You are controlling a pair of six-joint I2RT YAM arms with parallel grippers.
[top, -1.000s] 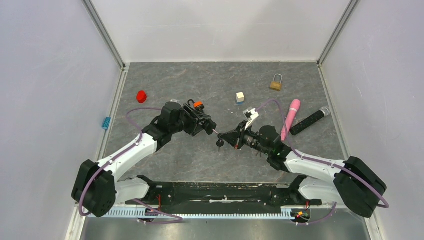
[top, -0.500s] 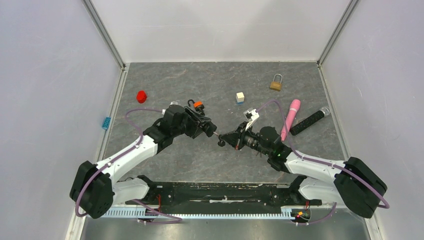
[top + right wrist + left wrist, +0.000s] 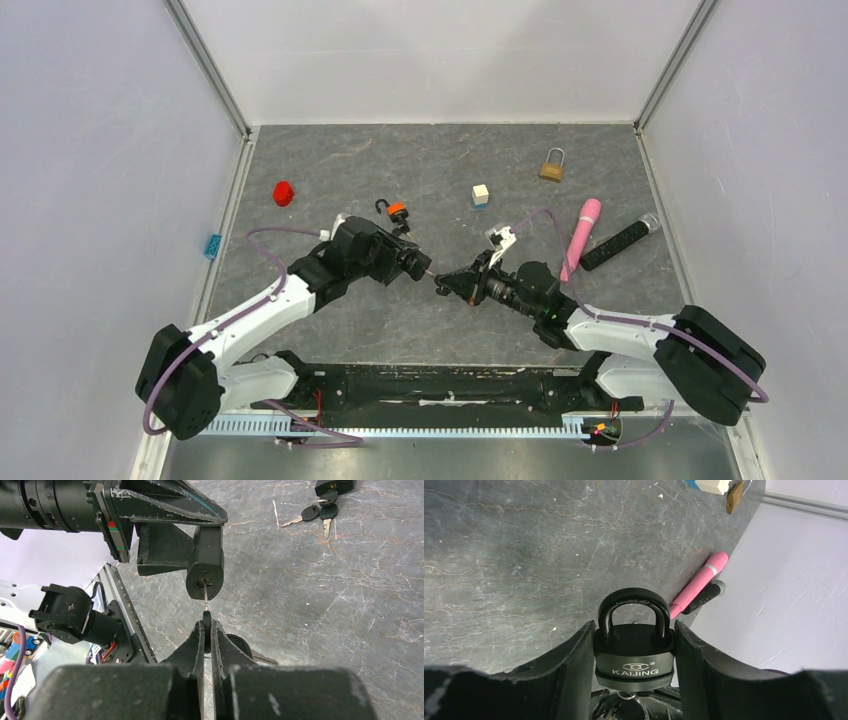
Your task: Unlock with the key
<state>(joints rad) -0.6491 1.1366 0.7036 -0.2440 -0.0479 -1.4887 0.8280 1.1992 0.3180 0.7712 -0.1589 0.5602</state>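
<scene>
Grey tabletop (image 3: 330, 160). Padlock (image 3: 634, 655): likely heavy, rigid; left gripper (image 3: 420, 264) clamped across body. Key (image 3: 205, 595): thin, probably bendable; right gripper (image 3: 207, 625) pinching its head.

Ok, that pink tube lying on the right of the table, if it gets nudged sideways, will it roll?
Probably yes: the pink tube looks round and smooth and lies flat on the table. Pushed toward the black stick, it would likely stop, as their near ends seem to meet. It looks rigid, so it should shift in one piece.
</scene>
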